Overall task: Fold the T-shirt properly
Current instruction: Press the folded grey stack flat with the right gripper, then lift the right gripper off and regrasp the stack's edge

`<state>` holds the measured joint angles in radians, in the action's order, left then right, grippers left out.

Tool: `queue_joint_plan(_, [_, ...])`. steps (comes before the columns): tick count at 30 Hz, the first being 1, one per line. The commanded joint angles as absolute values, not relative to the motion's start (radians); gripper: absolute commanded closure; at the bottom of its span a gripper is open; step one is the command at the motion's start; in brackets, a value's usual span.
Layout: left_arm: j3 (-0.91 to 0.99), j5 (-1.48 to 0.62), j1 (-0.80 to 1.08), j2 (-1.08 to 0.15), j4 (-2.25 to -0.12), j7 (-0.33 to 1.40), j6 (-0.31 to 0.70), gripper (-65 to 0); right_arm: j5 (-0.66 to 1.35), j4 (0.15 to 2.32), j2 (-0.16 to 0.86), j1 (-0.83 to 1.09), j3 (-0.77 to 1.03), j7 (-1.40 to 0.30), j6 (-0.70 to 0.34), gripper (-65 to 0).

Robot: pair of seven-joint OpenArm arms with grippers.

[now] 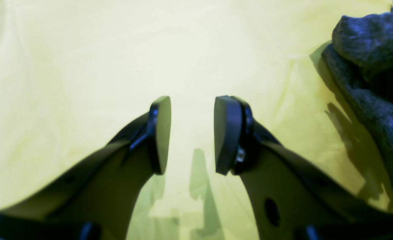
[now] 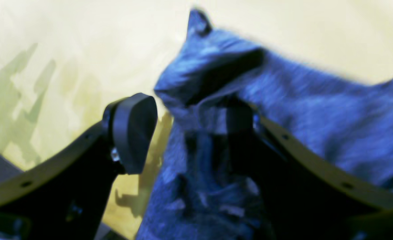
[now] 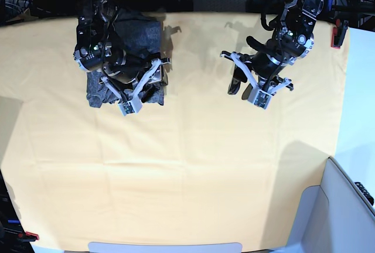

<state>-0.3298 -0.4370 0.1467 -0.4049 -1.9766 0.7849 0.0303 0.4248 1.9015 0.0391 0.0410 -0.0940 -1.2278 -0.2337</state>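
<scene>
The T-shirt (image 3: 145,33) is a dark grey, bunched and folded bundle at the back left of the yellow cloth (image 3: 187,159). My right gripper (image 3: 133,77) hovers right over it. In the right wrist view the right gripper (image 2: 189,106) has its jaws apart, with the grey fabric (image 2: 316,116) lying between them and draped against the right-hand finger; the picture is blurred. My left gripper (image 3: 243,68) hangs over bare yellow cloth at the back right. In the left wrist view the left gripper (image 1: 192,100) is open and empty, and the T-shirt (image 1: 366,43) sits at the right edge.
The yellow cloth covers the whole table. A white box wall (image 3: 340,206) stands at the front right corner. Red clamps (image 3: 337,36) grip the cloth at the right edge and at the front left corner. Cables and dark gear line the back edge.
</scene>
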Motion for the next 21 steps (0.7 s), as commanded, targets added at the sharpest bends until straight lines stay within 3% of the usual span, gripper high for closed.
queue_joint_plan(1, [-0.325,-0.44,0.136,-0.412,-1.995,0.763,0.031,-21.1,0.438,1.937,0.041,0.019,-0.093,-1.207,-0.236,-36.8])
queue_joint_plan(9, [-0.325,-0.44,0.133,-0.412,-1.995,0.765,0.031,-21.1,0.452,2.012,0.077,-0.01,-0.035,-1.202,-0.239,-36.8])
queue_joint_plan(18, [-0.331,-0.44,0.137,-0.412,-1.994,0.766,0.031,-21.1,0.536,1.965,0.068,0.061,0.418,-1.204,-0.239,-36.5])
queue_joint_plan(21, [-0.331,-0.44,0.137,-0.412,-1.994,0.765,0.031,-21.1,0.536,1.928,0.068,0.074,0.429,-1.204,-0.239,-29.2])
